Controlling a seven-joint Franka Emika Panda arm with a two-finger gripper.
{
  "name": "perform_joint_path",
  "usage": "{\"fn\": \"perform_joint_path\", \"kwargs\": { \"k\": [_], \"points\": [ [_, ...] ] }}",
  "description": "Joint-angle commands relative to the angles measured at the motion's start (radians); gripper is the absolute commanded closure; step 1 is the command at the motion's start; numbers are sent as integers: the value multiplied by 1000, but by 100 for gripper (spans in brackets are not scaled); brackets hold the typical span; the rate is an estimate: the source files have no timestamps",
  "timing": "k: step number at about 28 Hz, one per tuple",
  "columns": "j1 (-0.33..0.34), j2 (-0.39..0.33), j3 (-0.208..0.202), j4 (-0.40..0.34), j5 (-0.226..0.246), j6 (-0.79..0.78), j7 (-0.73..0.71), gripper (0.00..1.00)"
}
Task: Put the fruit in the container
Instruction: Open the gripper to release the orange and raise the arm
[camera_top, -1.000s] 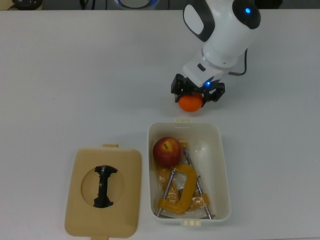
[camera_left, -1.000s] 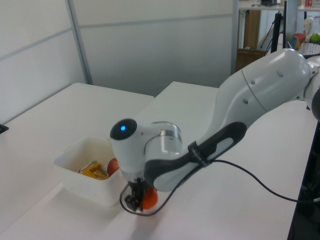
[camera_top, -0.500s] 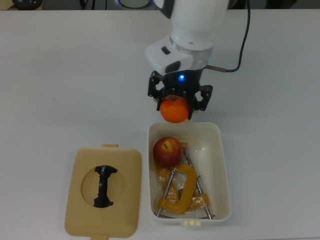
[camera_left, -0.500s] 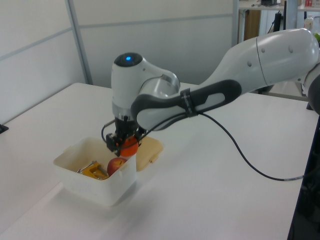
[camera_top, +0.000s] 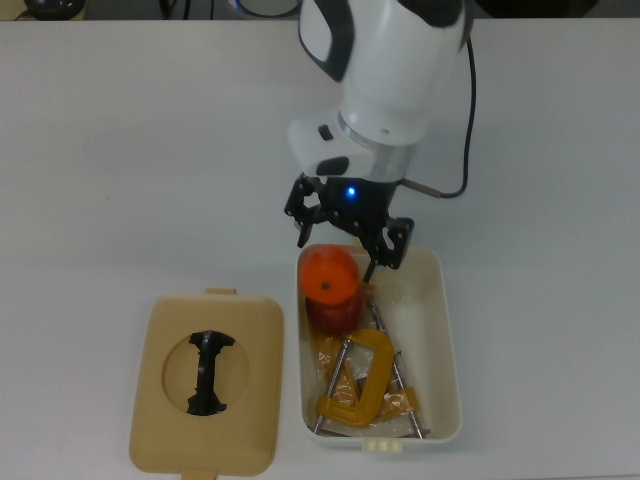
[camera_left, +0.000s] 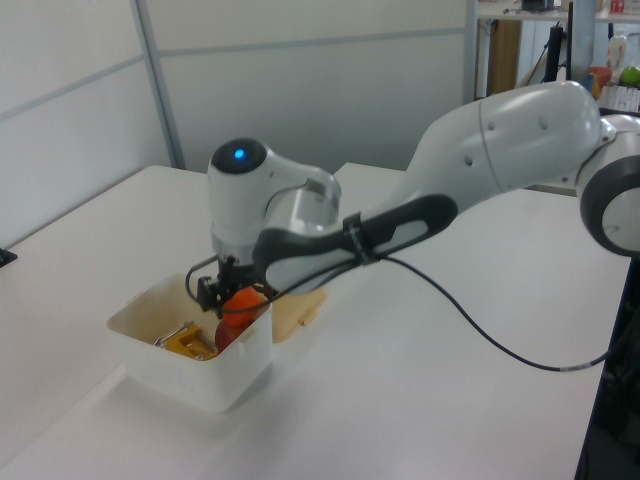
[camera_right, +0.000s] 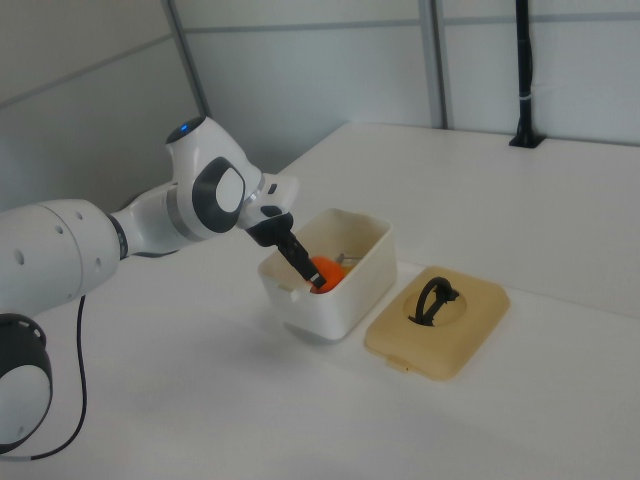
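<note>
Orange against the cream tub, the mandarin (camera_top: 331, 274) sits over the upper-left corner of the container (camera_top: 450, 360) in the top view, directly below the claw (camera_top: 347, 243). The claw's black fingers (camera_top: 388, 243) stand spread wide to either side above the mandarin; in the top view neither finger appears to press on it, so the claw looks parted and not pinching the fruit, though whether a fingertip still touches it I cannot tell. In the top view the mandarin covers the upper part of the dark red apple (camera_top: 338, 314), of which about the lower half shows just beneath it, further from the claw. Whether the mandarin rests on the apple or is just above it I cannot tell.

Farther down the tub from the claw in the top view lie orange-yellow metal C-clamps (camera_top: 362, 385), taking up the middle and lower part of the container floor, with their steel screws lying apart. The part of the tub floor to the top view's right of the claw is bare.

Down and to the top view's left of the claw, beside the container and apart from it, the flat tan lid (camera_top: 250, 400) lies on the white counter (camera_top: 120, 150) with its black handle (camera_top: 207, 372) facing up.

In the left view the claw (camera_left: 222, 293) hangs just inside the far rim of the container (camera_left: 180, 375), the mandarin (camera_left: 240, 305) below it. In the right view the claw (camera_right: 297, 266) reaches down into the container (camera_right: 350, 290) with the mandarin (camera_right: 326, 272) at its tip, and the lid (camera_right: 440, 325) lies to the right view's right of the tub.
</note>
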Motion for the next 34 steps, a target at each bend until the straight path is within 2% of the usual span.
{"fn": "perform_joint_path", "kwargs": {
  "k": [1,5,7,10,11,13,15,17,23,28,34],
  "points": [
    [15,19,2,34,-39,3,73,0],
    [12,-13,4,25,-25,-3,38,0],
    [6,-60,5,-20,8,-30,-66,0],
    [0,-100,2,-37,118,-92,-233,0],
    [-5,-128,-7,-37,199,-169,-364,0],
    [-17,-160,-9,-34,263,-260,-489,0],
    [-34,-197,-10,-35,298,-348,-586,0],
    [-54,-243,-9,-37,315,-453,-680,0],
    [-103,-329,-8,-43,349,-604,-844,0],
    [-163,-370,-9,-64,350,-632,-901,0],
    [-224,-370,-10,-71,346,-621,-935,0]
  ]
}}
